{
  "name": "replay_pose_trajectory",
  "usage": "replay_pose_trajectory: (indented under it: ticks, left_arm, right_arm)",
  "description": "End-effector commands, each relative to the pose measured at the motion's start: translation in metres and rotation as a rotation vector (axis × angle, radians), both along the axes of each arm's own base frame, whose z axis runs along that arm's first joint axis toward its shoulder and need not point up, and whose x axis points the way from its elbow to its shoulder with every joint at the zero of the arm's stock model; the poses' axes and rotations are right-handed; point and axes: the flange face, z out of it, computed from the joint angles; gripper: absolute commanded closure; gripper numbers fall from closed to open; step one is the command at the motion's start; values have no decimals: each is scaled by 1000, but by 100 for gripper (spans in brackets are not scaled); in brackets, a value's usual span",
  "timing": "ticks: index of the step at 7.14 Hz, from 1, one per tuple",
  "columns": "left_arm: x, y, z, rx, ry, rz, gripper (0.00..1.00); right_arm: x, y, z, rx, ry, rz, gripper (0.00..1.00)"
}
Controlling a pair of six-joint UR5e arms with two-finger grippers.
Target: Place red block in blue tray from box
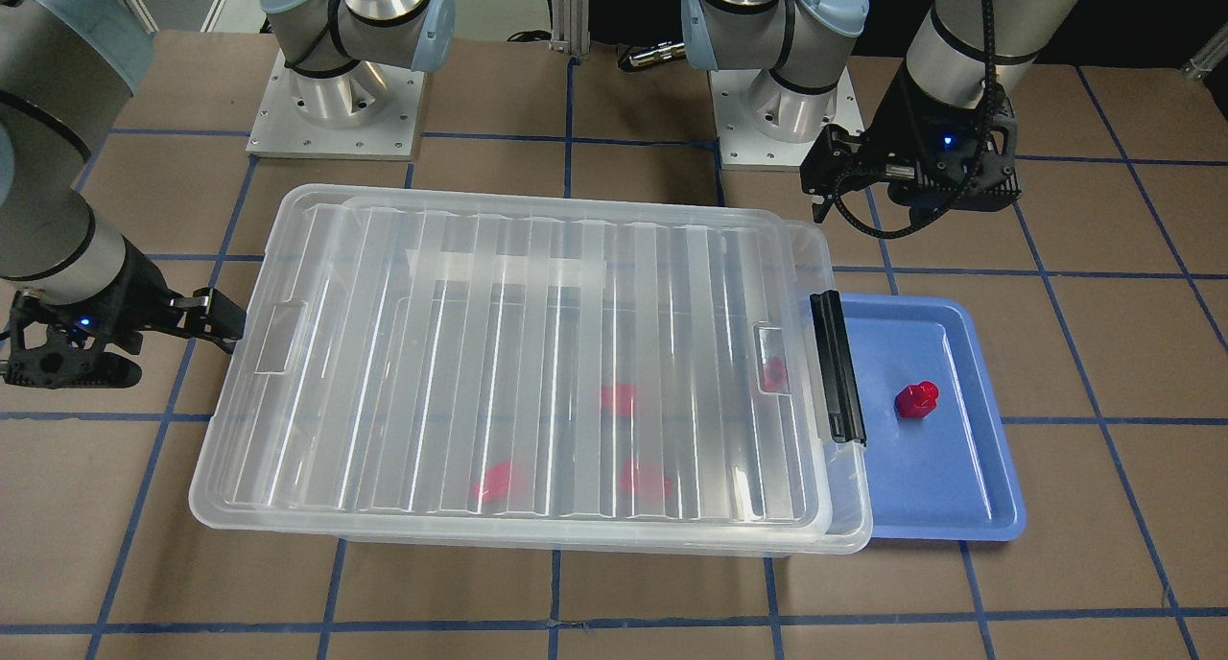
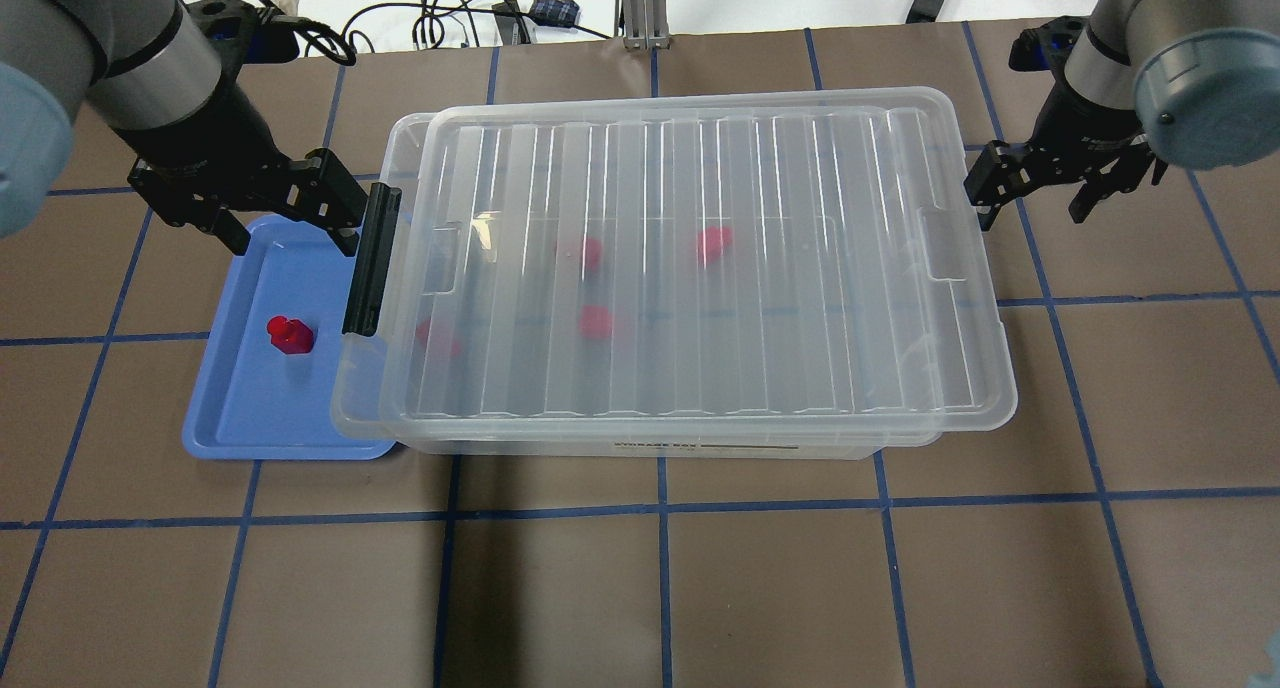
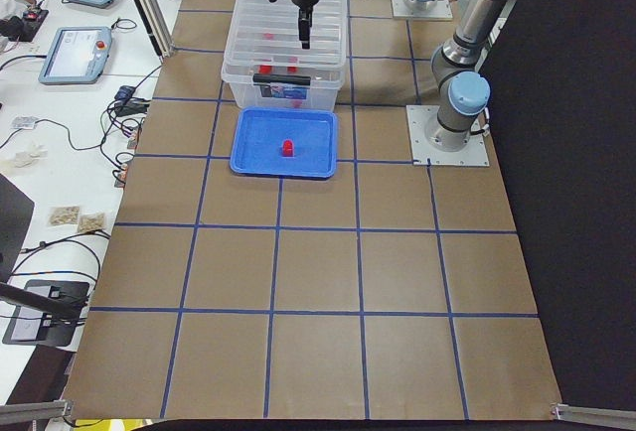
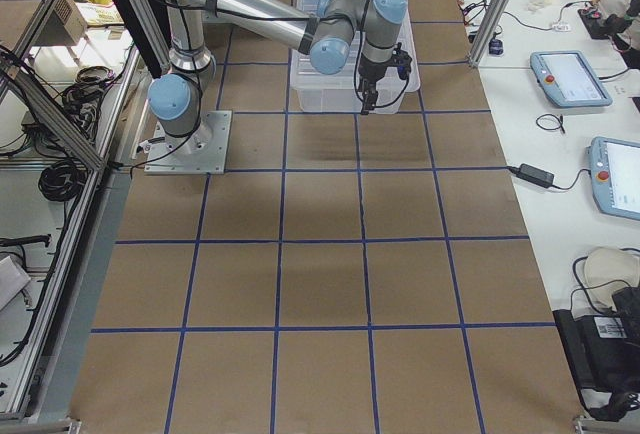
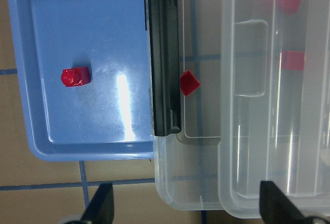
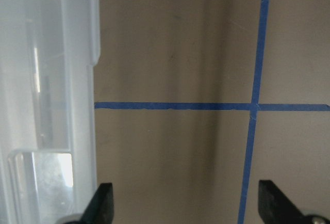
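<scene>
On the brown surface (image 2: 760,588), marked off by blue tape lines, sit one blue tray (image 2: 232,408) and one clear box (image 2: 560,446). The tray lies at the box's latch end, and the box's rim overlaps the tray's near edge from above. One ribbed lid (image 2: 800,218) rests on the box, slid a little toward the far end, so a strip of the box shows uncovered beside the single black latch (image 2: 372,258).

One red block (image 2: 290,335) rests on the floor of the tray, clear of its rim and touched by nothing. Four more red pieces (image 2: 713,243) show blurred through the lid: two toward the middle, one farther along, and one close to the latch end.

Two arms are in view. The left arm's fingers (image 5: 101,208) are spread wide and grasp nothing; they hang above the far end of the tray, beside the latch. The right arm's fingers (image 6: 101,203) are likewise spread and empty, over bare surface just off the opposite end of the box, not touching it.
</scene>
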Motion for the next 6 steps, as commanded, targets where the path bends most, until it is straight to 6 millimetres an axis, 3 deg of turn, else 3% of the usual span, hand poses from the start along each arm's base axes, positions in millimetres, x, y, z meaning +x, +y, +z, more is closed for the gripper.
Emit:
replay_pose_trajectory:
  ticks: [1,3,4,5,6]
  left_arm:
    - [0,0,0,0,2,0,0]
    - [0,0,0,0,2,0,0]
    - [0,0,-1,0,4,0,0]
    - [-1,0,1,-3,7,0,0]
    - [0,0,-1,0,5,0,0]
  right_arm:
    - [12,0,-1,3,20,6,0]
    - [8,-3,6,-4,42,15,0]
    - [6,-5,20,-32,48,14,0]
    - [8,-6,52,-75,56,16,0]
    - [10,5,86,-99,57,13,0]
